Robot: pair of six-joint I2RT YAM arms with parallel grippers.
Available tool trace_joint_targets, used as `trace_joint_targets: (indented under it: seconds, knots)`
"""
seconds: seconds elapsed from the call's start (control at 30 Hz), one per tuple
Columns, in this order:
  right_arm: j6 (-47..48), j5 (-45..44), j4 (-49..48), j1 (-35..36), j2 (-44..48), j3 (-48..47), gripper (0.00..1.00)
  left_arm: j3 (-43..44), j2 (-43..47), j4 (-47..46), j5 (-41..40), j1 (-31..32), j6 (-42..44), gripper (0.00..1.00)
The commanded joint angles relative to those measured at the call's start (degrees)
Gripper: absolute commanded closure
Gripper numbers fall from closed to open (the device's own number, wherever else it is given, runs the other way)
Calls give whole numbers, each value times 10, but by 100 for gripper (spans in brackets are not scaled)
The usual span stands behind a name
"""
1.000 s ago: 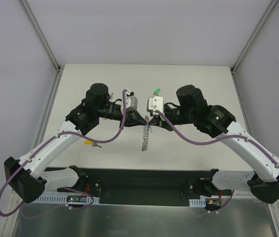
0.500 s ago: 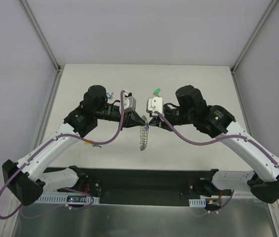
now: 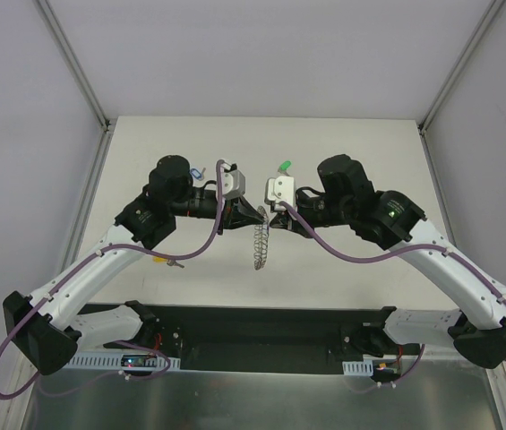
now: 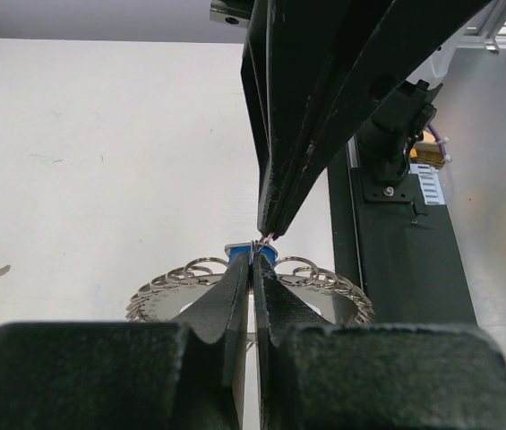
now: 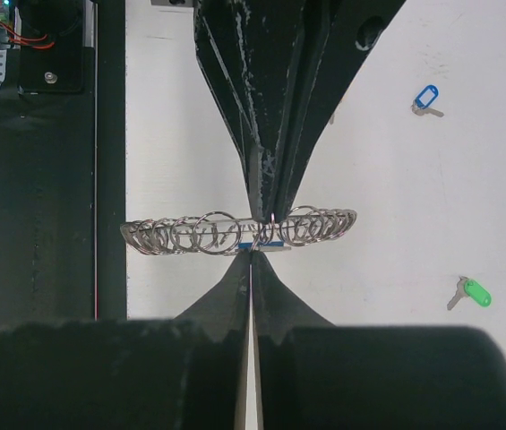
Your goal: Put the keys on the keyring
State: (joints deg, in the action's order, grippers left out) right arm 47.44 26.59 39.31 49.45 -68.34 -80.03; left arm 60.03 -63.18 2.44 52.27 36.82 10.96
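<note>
The keyring (image 5: 190, 235) hangs in the air, clear of the surface (image 3: 342, 143), right where the two end effectors meet tip to tip. The blue key (image 5: 261, 244) shows only as a sliver of blue head pressed against the ring's rim at that same spot. The left end effector (image 4: 253, 264) is pinched shut, apparently on the ring's rim. The right end effector (image 5: 251, 260) is also closed to a point, just below the ring.

This looks like the threading step: working the blue key's hole onto one wire loop. The next move probably calls for a small, precise twist or slide along that loop while the other side holds steady.

The key's blade and hole are hidden, and so is which loop is engaged and whether the right end effector grips key or wire. A green key (image 5: 473, 292), a pale blue key (image 5: 425, 96) and a yellow key (image 3: 158, 260) lie well away from both tips.
</note>
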Motion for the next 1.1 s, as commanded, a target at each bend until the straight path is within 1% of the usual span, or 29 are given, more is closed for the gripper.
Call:
trace_joint_targets:
  seconds: [0.0, 0.27, 0.37, 0.4, 0.43, 0.63, 0.67, 0.77, 0.9, 0.97, 1.0, 1.03, 1.07]
  knots:
    - [7, 19, 6, 4, -3, -12, 99, 2, 16, -63, -6, 4, -30, 100]
    - [11, 13, 11, 4, -11, -14, 99, -5, 32, -94, -35, 4, -58, 100]
    - [10, 15, 11, 3, -16, -14, 99, -31, 47, -148, -53, 4, -87, 100]
    - [9, 14, 9, 3, -18, -14, 99, -52, 52, -167, -59, 4, -95, 100]
    - [7, 13, 9, 3, -18, -15, 99, -62, 56, -208, -63, 4, -105, 100]
    - [5, -16, -5, 4, -9, -18, 99, -137, 82, -299, -111, 4, -147, 100]
    - [5, -21, -5, 3, -12, -21, 99, -147, 87, -330, -116, 4, -156, 100]
    - [5, -23, 4, 4, -18, -30, 99, -176, 92, -375, -129, 4, -175, 100]
    - [2, -22, 10, 3, -23, -36, 99, -192, 89, -400, -138, 4, -192, 100]
    - [-4, -25, 8, 4, -23, -35, 99, -199, 93, -410, -155, 4, -200, 100]
    - [-5, -26, 7, 4, -22, -35, 99, -207, 94, -418, -162, 4, -200, 98]
    - [-7, -28, 7, 3, -22, -36, 99, -213, 96, -422, -169, 4, -201, 91]
    - [-9, -29, 7, 4, -23, -37, 99, -220, 101, -423, -169, 4, -201, 90]
